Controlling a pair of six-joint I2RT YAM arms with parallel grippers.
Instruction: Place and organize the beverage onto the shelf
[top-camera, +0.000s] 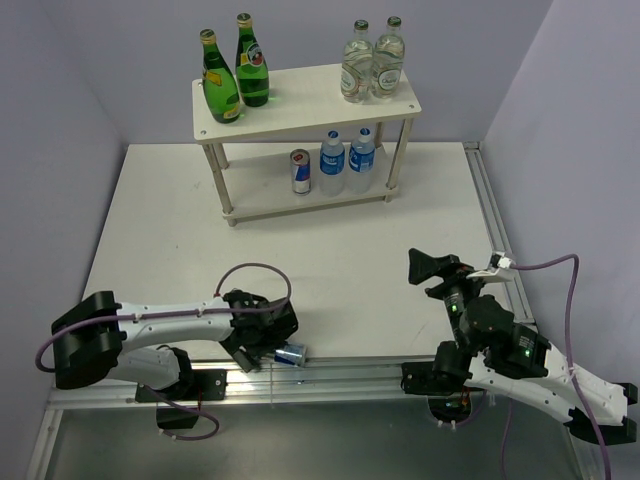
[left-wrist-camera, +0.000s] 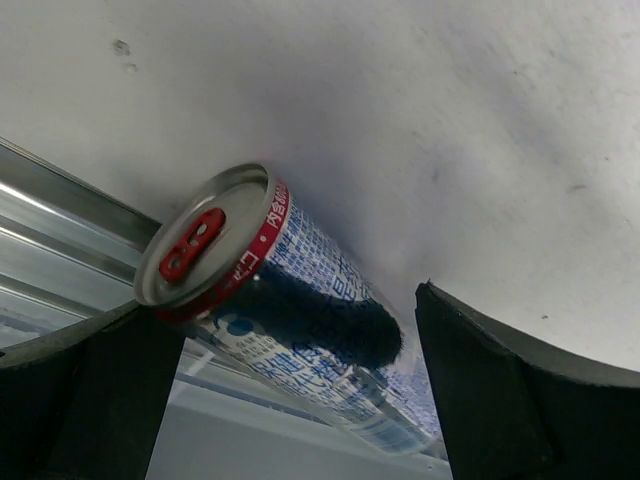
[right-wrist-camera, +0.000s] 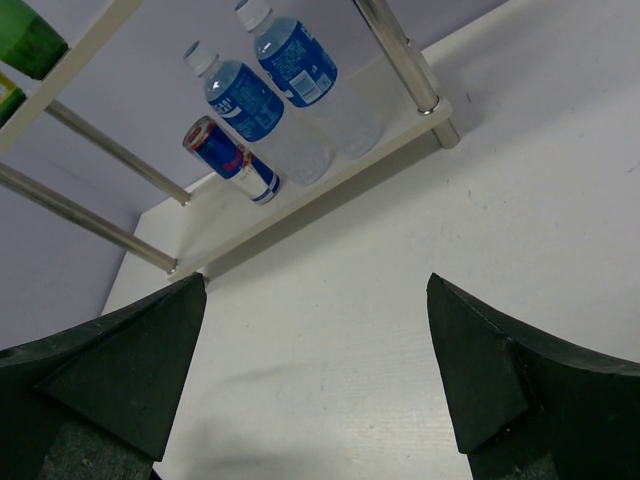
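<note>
left claw (left-wrist-camera: 288, 310), spread, straddles can (left-wrist-camera: 300, 300) lying along table (left-wrist-camera: 420, 120) edge, lid by one finger (left-wrist-camera: 105, 395).

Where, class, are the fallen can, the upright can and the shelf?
fallen can (left-wrist-camera: 310, 275): left wrist view, on its printed side.
upright can (top-camera: 300, 172): top external view, on its body.
shelf (top-camera: 305, 95): top external view, on the bare middle of the top board.
</note>
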